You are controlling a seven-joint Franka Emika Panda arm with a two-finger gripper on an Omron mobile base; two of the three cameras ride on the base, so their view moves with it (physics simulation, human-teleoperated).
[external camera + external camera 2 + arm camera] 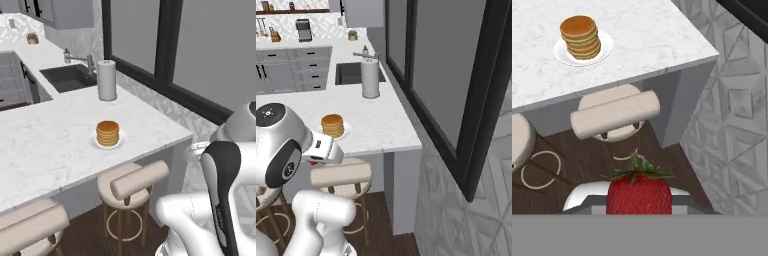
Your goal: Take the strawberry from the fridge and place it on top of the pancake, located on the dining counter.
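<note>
White marble dining counter [45, 145], one, grey-veined, overhanging a plain grey base.

Pancake [580, 36]: one stack of golden-brown rounds, on one white plate [604, 50], near the counter's outer corner; beyond and above the fingers in the hand view, well apart from them.

Strawberry [639, 192]: one, red, green leafy cap on top. It sits at the bottom centre of the hand view, right where the fingers rise, and it hides them. The gripper [639, 202] is pinched on this fruit, jaws drawn in as far as the berry allows. The fruit hangs over the dark wood floor [677, 165], short of the counter edge and higher than its top.

Stools: two counted. One cream round stool [614, 112] with a padded roll backrest stands under the overhang, between the held fruit and the pancake; a second stool [30, 227] is beside it.

Paper towel roll [106, 80]: one, upright, farther along the counter past the plate.

Sink [67, 77]: one, dark basin, with one faucet [80, 59] behind it.
</note>
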